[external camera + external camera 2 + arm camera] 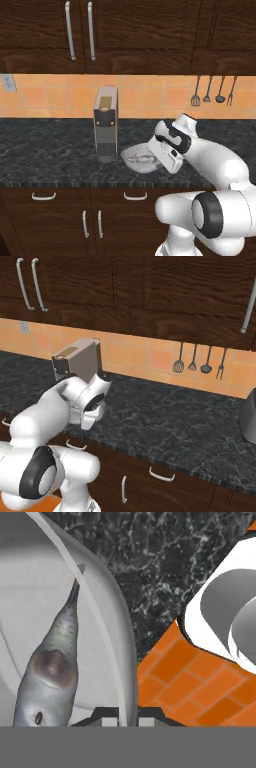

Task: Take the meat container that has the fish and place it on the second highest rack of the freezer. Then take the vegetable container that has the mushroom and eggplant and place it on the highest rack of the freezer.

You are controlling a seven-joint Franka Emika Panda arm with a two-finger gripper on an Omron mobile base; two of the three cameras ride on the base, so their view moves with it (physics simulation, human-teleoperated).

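Gripper (127, 714) jaws are pinched together on the rim of the meat container (117, 612), a translucent white tub on the dark counter (50, 145). Left base view shows the tub (137, 160) just right of the grey coffee machine (106, 122); the arm hides it in the right base view. Hand view shows the fish (50, 672) lying inside.
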